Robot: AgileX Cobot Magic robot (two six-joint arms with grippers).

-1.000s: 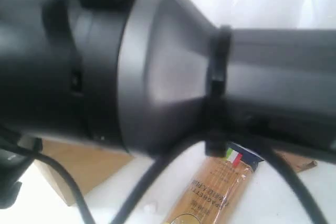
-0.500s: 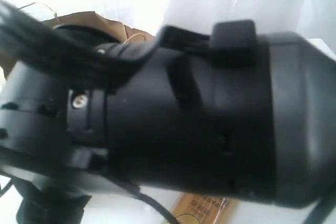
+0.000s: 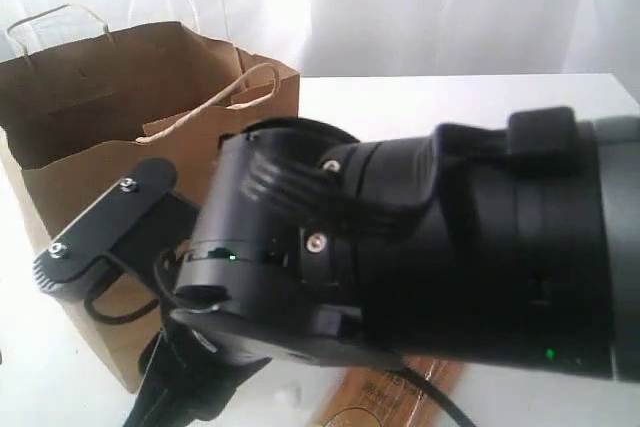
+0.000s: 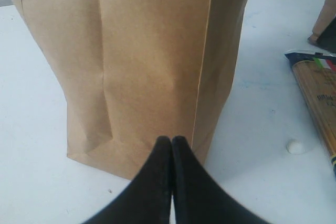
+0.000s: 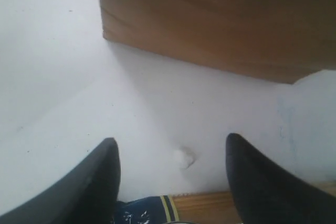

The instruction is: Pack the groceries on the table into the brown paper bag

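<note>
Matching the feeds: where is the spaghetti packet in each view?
Exterior view: spaghetti packet at the bottom edge, mostly hidden under the black arm, right of the brown paper bag.
Left wrist view: cut by the frame edge, lying on the table beside the bag.
Right wrist view: its striped end shows between the right gripper's open fingers.
Shared landmark: the brown paper bag, in all three views.

Nothing legible — only blurred dark print and a green-white-red stripe on the spaghetti packet (image 4: 317, 95)
</note>
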